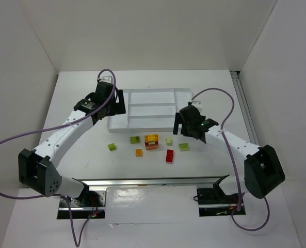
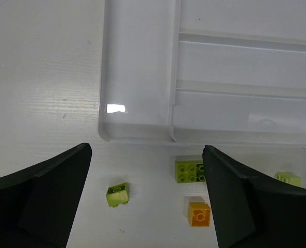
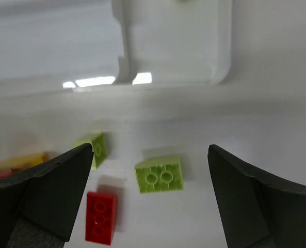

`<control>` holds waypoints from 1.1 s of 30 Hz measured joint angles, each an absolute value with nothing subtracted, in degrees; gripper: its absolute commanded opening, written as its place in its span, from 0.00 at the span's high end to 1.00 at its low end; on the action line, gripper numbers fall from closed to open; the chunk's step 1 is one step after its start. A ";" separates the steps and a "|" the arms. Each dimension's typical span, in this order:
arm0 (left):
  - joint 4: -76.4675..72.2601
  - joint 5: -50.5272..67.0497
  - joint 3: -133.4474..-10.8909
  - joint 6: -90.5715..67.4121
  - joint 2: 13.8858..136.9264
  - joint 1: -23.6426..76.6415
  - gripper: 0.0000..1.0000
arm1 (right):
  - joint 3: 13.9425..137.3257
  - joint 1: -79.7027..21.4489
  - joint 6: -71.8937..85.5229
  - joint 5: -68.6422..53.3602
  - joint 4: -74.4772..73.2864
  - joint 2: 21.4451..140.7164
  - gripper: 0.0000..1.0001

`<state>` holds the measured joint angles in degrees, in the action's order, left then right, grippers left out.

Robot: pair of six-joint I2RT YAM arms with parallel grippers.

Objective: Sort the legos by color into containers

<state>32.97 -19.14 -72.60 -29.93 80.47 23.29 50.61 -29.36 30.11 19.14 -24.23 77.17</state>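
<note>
Legos, studded plastic bricks, lie on the white table ahead of left fingers and right fingers, all apart, empty. Hazard: right fingers closing on lime green brick may snag adjacent red brick.

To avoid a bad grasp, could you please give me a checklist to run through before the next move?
1. Left gripper open, empty: ok.
2. Right gripper open, empty: ok.
3. Lime brick below right gripper, studs up, apart from red brick: ok.
4. Orange-red stack one colour only: not ok.
5. Small lime brick below left gripper sitting flat: cannot tell.
6. White tray lying flat: ok.
</note>
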 measured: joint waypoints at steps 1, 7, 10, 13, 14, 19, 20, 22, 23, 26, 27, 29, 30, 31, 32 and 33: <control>32.95 -19.09 -72.60 -29.89 80.47 23.29 0.00 | 49.08 -30.35 30.70 18.17 -24.47 77.08 0.01; 32.51 -17.15 -72.60 -29.69 81.28 23.35 0.00 | 44.91 -33.87 32.58 15.77 -28.14 78.91 0.10; 32.53 -16.58 -72.60 -29.30 82.11 23.62 0.00 | 44.73 -33.89 32.51 15.64 -28.05 80.97 0.34; 32.56 -16.51 -72.60 -28.62 82.54 23.79 0.00 | 44.16 -33.87 32.49 15.29 -27.81 81.91 0.37; 32.53 -16.51 -72.60 -28.60 82.54 23.79 0.00 | 44.12 -33.87 32.51 15.11 -27.68 82.37 0.36; 32.53 -16.16 -72.60 -28.56 82.54 24.01 0.00 | 44.01 -34.02 32.73 14.66 -27.03 85.95 0.39; 32.51 -16.14 -72.60 -28.53 82.54 24.05 0.00 | 44.07 -34.15 32.51 14.76 -26.81 86.02 0.42; 32.53 -16.10 -72.60 -28.53 82.54 24.18 0.00 | 44.12 -34.46 32.51 15.35 -27.00 85.95 0.43; 32.51 -16.05 -72.60 -28.53 82.54 24.23 0.00 | 44.25 -34.59 32.49 15.75 -27.24 85.91 0.43; 32.53 -15.94 -72.60 -28.51 82.54 24.23 0.00 | 45.19 -34.70 32.51 17.76 -29.21 84.79 0.43; 32.53 -15.92 -72.60 -28.51 82.54 24.23 0.00 | 46.24 -34.70 32.49 18.92 -29.93 84.18 0.43; 32.51 -15.90 -72.60 -28.51 82.54 24.23 0.00 | 49.23 -34.68 31.99 21.06 -30.48 83.09 0.43; 32.53 -15.88 -72.60 -28.51 82.54 24.23 0.00 | 50.96 -34.28 31.59 22.00 -30.48 82.78 0.43; 32.51 -15.86 -72.60 -28.51 82.54 24.23 0.00 | 52.90 -33.82 30.89 22.72 -30.09 82.76 0.43; 32.53 -15.81 -72.62 -28.49 82.54 24.23 0.00 | 55.22 -33.06 30.46 23.20 -29.63 83.02 0.43; 32.53 -15.77 -72.62 -28.49 82.54 24.23 0.00 | 57.36 -32.08 29.85 23.75 -29.45 83.70 0.43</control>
